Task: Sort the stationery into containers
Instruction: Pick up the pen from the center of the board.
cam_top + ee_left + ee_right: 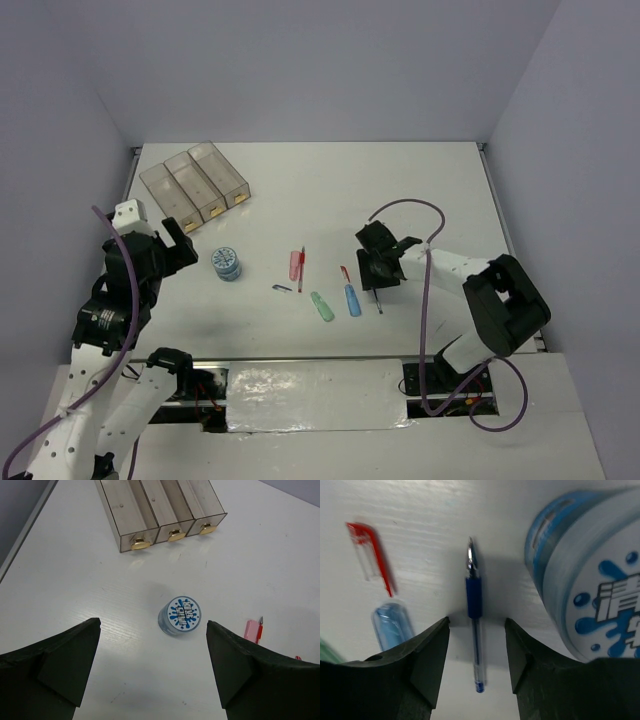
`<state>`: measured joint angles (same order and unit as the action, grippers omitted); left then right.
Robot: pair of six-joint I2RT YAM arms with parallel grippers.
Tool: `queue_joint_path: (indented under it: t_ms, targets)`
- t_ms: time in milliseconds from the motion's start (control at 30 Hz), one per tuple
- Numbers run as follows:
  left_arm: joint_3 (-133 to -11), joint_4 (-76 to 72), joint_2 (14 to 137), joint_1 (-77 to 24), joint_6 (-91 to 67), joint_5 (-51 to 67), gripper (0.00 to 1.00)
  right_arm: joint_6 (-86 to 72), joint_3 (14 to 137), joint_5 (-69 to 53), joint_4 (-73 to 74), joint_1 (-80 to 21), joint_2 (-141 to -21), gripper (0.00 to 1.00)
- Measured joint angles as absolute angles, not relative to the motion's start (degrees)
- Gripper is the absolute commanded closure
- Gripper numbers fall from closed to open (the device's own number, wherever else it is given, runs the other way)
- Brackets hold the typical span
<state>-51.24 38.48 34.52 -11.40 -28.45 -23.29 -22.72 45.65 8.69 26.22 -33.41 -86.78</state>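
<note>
Right gripper (476, 630) is half open, closing and empty astride the blue pen (474, 597), judged a light, stiff, slick barrel best pinched at its rubber grip, tape roll (585, 580) just beside, containers (196, 178) well apart beyond.

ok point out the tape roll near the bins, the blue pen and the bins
tape roll (181, 615): left wrist view, printed top
blue pen (474, 597): right wrist view, dark grip
bins (167, 505): left wrist view, middle bin floor
</note>
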Motion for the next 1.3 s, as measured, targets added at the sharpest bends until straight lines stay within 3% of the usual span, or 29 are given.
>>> queue_joint_path:
  t_ms: [133,200,433,567,867,1067,1167,1300]
  targets:
    - [-51.24,38.46,34.70,-11.40,-28.45,-23.07,0.01,-22.90,44.18,8.58,24.67,-33.41,-86.41,0.48]
    - [-51.24,38.46,34.83,-11.40,-28.45,-22.98,0.01,-22.90,43.35,8.58,23.88,-33.43,-85.69,0.56]
    - [-51.24,38.44,34.92,-11.40,-28.42,-22.79,0.01,-23.11,42.57,8.82,23.49,-33.89,-84.93,0.67]
    - [-51.24,38.44,35.00,-11.40,-28.42,-22.79,0.01,-23.42,42.19,8.99,23.51,-34.28,-84.64,1.00]
    - [-51.24,38.59,36.40,-11.40,-28.93,-22.65,0.01,-25.39,39.94,7.88,23.73,-38.81,-80.97,1.00]
    - [-50.65,39.42,38.30,-12.53,-39.68,-16.25,0.01,-27.90,39.57,9.63,28.01,-41.36,-64.34,1.00]
    - [-48.58,39.18,39.77,-20.71,-48.40,-18.04,0.01,-29.19,42.39,13.19,31.90,-42.19,-56.99,1.00]
    - [-49.36,41.45,48.97,-39.66,-65.19,-27.66,0.01,-29.82,46.30,16.49,36.97,-43.75,-51.62,1.00]
